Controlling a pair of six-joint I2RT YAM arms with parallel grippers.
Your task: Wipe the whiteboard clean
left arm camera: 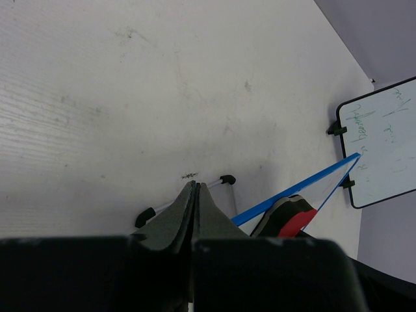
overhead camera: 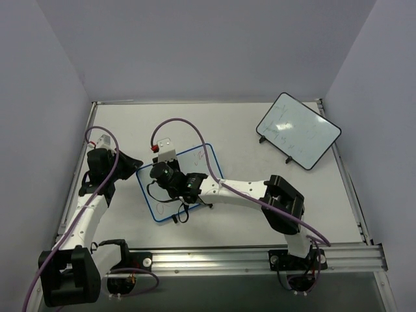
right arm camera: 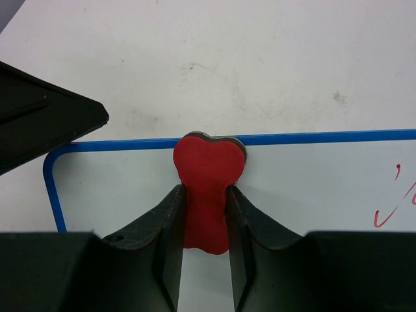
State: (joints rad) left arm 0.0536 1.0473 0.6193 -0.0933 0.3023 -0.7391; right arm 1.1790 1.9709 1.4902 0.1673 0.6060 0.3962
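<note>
Two boards on the table (overhead camera: 247, 156). The blue-rimmed whiteboard (right arm camera: 312, 188) lies left of centre, red scribbles (right arm camera: 385, 220) on it. The black-rimmed board (overhead camera: 299, 130) stands well apart, far right. One red eraser (right arm camera: 208, 162), pinched in the right gripper (right arm camera: 206, 195), is at the whiteboard's rim. The left gripper (left arm camera: 195, 190), fingers pressed together on nothing, sits just beside the board's corner.

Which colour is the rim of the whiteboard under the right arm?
The whiteboard is rimmed in blue; the right wrist view shows it best.
</note>
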